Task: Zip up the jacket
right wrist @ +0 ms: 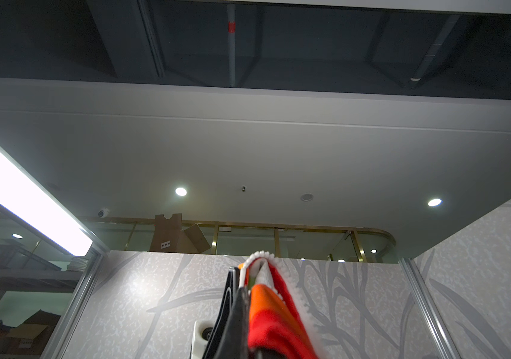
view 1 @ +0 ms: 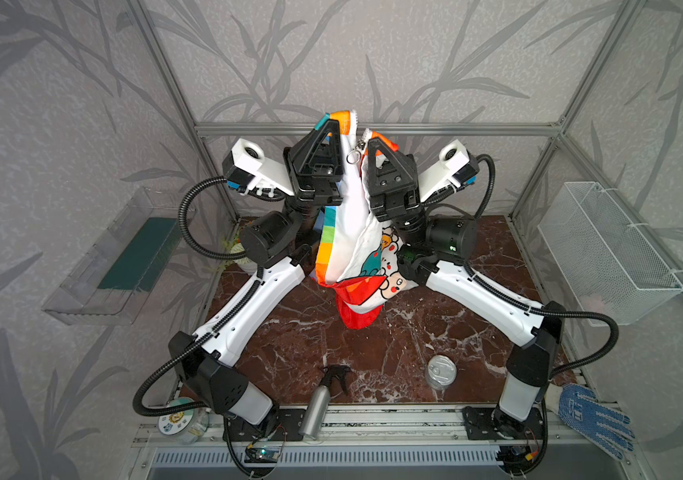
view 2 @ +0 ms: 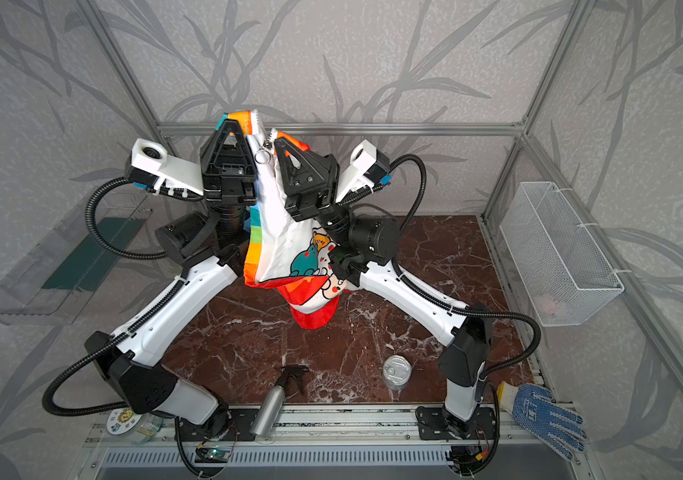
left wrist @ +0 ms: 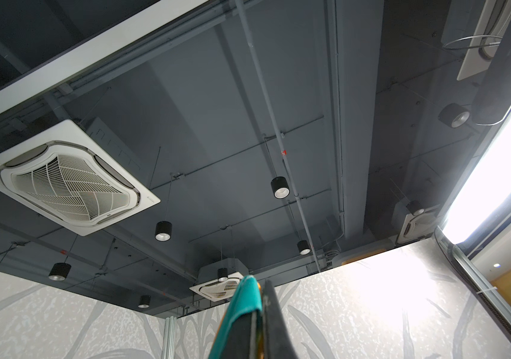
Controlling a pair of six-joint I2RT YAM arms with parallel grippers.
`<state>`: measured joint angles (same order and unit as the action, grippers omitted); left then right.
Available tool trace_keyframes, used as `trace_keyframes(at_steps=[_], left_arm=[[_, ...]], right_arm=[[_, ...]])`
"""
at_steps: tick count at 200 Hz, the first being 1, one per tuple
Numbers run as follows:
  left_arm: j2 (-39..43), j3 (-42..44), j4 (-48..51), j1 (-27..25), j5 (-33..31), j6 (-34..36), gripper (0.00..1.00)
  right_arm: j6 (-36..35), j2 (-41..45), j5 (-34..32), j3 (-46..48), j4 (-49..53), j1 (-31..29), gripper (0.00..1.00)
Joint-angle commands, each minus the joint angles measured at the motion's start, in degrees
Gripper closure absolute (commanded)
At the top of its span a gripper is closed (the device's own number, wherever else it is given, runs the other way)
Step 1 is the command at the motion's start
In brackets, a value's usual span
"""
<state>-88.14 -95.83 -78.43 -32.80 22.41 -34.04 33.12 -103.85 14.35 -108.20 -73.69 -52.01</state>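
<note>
- A clear plastic shelf hangs on the left wall with a dark green pad lying on it
- A round disc with a printed top sits at the front left corner, just beside the left arm's base
- A metal spray bottle lies on its side across the front edge of the marble table, black nozzle pointing inward
- The left gripper is raised high, fingers up, and clamped on one top corner of the jacket; the left wrist view shows a teal stripe pinched tight against a black finger
- The jacket hangs in the air between the two grippers, above the middle of the table: white lining faces the camera, rainbow stripes run down its left edge, cartoon animals show low on the right, and a red part droops lowest; whether that red tip touches the table I cannot tell
- The zipper pull, a small metal ring, dangles between the grippers; the two front edges stand apart at the top, unzipped
- The right gripper is closed on the other front edge, where orange and red stripes meet white zipper teeth
- A tin can stands upright near the right arm's base
- A white wire basket is fixed to the right wall
- A blue dotted glove lies at the front right corner
</note>
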Motion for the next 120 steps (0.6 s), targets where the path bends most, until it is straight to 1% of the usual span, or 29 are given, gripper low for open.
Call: trace_keyframes(at_steps=[1,60,120], left_arm=[[1.57,0.60,-2.70,-0.42,0.46,0.90,1.00],[1.91,1.54,-2.75,-0.95,-0.25,2.12,1.00],[3.85,3.55,-2.69,-1.23,0.33,2.73,1.00]], right_arm=[[1.01,1.90,-0.90,-1.76,-3.11,-0.64,1.00],[1.10,1.64,-1.80,-1.90,-3.39,-0.73,1.00],[2.32,0.43,-3.10,-2.60,-4.83,-0.73,1.00]])
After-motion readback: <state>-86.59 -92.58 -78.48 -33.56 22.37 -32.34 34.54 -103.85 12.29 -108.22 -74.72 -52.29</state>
